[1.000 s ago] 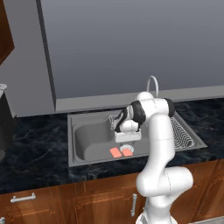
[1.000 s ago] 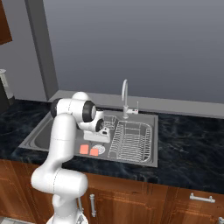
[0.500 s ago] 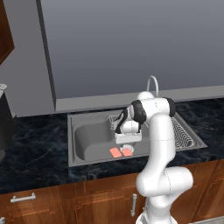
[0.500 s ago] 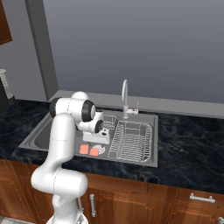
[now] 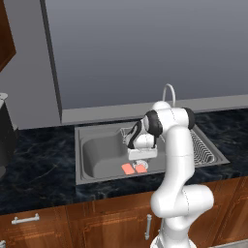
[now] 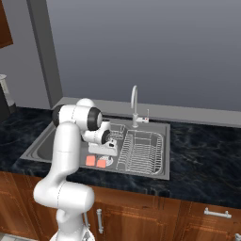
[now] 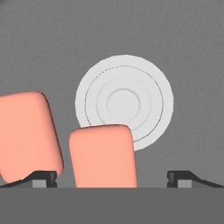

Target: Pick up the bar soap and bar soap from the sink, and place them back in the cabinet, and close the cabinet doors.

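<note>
The sink point(image 5: 97, 155) sits in the dark counter point(image 5: 38, 160), with a wire dish rack point(image 6: 141, 150) in its right half. We see the white arm point(image 5: 177, 160) bent down over the basin. Two pink bar soaps lie side by side on the sink floor, one soap point(image 7: 28, 133) on the left and the other soap point(image 7: 103, 155) next to the round drain point(image 7: 124, 100). The gripper point(image 7: 111, 178) hangs low over them, its fingertips spread wide with nothing held.
</note>
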